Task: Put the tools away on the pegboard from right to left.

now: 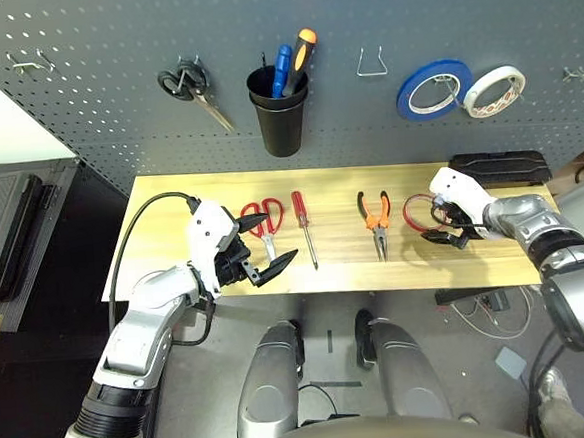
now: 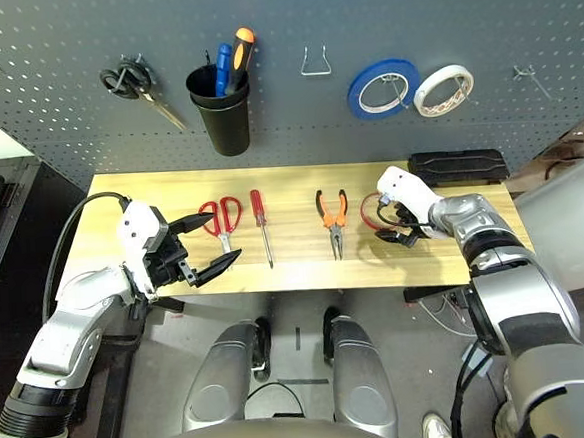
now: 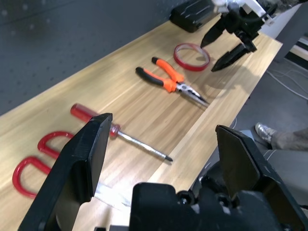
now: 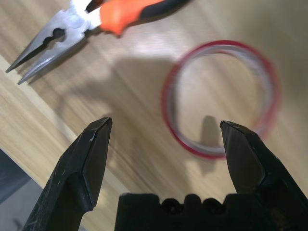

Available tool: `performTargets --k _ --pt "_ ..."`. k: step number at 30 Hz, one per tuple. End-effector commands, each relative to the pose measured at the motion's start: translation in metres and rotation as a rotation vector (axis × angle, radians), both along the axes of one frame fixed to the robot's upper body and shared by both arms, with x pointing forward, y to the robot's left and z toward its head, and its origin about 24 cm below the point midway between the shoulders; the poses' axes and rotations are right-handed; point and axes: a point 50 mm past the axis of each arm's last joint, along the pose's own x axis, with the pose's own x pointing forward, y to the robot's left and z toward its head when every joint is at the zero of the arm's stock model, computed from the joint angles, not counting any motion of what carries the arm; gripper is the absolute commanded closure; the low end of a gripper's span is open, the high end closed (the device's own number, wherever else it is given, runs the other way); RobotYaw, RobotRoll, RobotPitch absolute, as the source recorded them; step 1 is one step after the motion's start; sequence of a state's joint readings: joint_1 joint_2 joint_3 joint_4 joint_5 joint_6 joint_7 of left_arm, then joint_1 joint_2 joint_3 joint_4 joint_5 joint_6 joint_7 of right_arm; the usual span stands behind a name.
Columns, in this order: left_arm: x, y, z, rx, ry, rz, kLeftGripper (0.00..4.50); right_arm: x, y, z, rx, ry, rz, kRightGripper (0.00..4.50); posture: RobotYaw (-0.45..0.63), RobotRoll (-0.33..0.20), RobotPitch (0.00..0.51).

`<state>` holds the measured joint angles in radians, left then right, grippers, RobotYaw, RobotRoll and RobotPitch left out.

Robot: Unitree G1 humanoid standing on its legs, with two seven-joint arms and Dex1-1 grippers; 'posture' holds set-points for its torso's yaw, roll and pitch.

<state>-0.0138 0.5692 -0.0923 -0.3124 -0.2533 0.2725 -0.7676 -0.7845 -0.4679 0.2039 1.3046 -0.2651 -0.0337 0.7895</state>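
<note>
Right gripper spread wide, hovering over red tape ring; pliers at its 10 o'clock; left gripper wide, empty.

Black-handled scissors, black cup, blue tape, white tape hang above table

Red tape ring; orange-and-black pliers; red-handled screwdriver and scissors; pale wood-grain bench; dark grey perforated pegboard.

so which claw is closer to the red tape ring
Right. The right claw hovers open just over the red tape ring, not touching it. The left claw is far across the table, beside the red-handled scissors.
</note>
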Motion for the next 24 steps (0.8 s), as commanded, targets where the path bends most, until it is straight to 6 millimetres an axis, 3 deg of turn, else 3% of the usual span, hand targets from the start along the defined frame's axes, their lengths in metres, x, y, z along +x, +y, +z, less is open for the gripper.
performTargets --k 1,2,5,16,24 --pt "-0.006 0.002 0.0 0.014 0.019 0.008 0.02 -0.005 -0.002 -0.009 -0.053 0.047 -0.026 0.0 0.31 0.0 0.273" --pt "-0.007 0.003 0.0 0.017 0.02 0.011 0.02 -0.006 -0.001 -0.01 -0.061 0.054 -0.034 0.0 0.32 0.0 0.277" --pt "-0.008 0.004 0.001 0.024 0.023 0.019 0.0 -0.007 0.0 -0.015 -0.087 0.056 -0.064 0.61 0.32 0.0 0.277" --pt "0.0 0.002 0.001 0.017 0.013 0.017 0.0 -0.008 -0.014 -0.013 -0.101 -0.042 -0.124 4.48 0.29 0.0 0.259" --pt "0.007 -0.006 0.005 -0.017 -0.022 -0.009 0.0 -0.012 -0.04 -0.002 -0.121 -0.256 -0.182 4.48 0.26 0.0 0.234"
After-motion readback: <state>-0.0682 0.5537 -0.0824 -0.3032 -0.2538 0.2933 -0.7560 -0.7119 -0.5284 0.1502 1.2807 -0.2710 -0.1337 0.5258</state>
